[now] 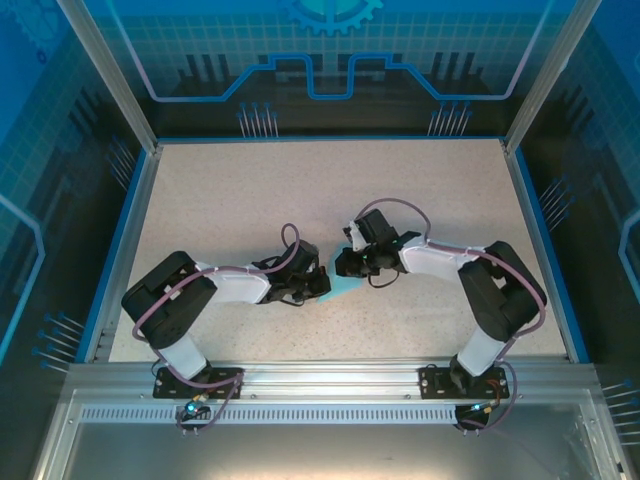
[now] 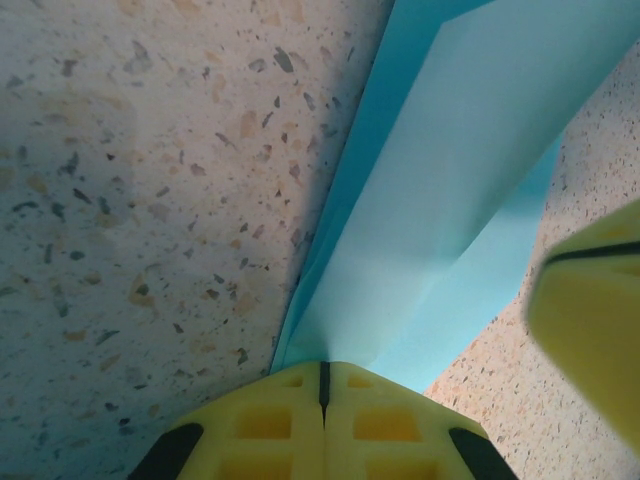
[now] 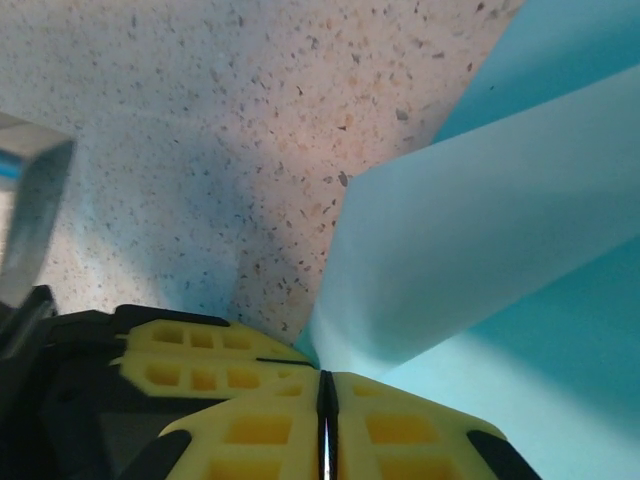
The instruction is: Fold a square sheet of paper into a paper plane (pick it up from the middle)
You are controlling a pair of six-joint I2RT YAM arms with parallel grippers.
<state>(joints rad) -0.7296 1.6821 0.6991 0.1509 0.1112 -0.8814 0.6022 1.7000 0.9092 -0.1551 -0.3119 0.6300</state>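
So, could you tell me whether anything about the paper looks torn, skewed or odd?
Nothing stands out. The square sheet of paper is partly folded, its flaps smooth and untorn where visible, with the left gripper and right gripper each shut on it.

The paper (image 1: 341, 289) lies on the table (image 1: 250, 190) (nearer the front), between the left jaws and the right jaws.

No legible text, label, number anywhere.
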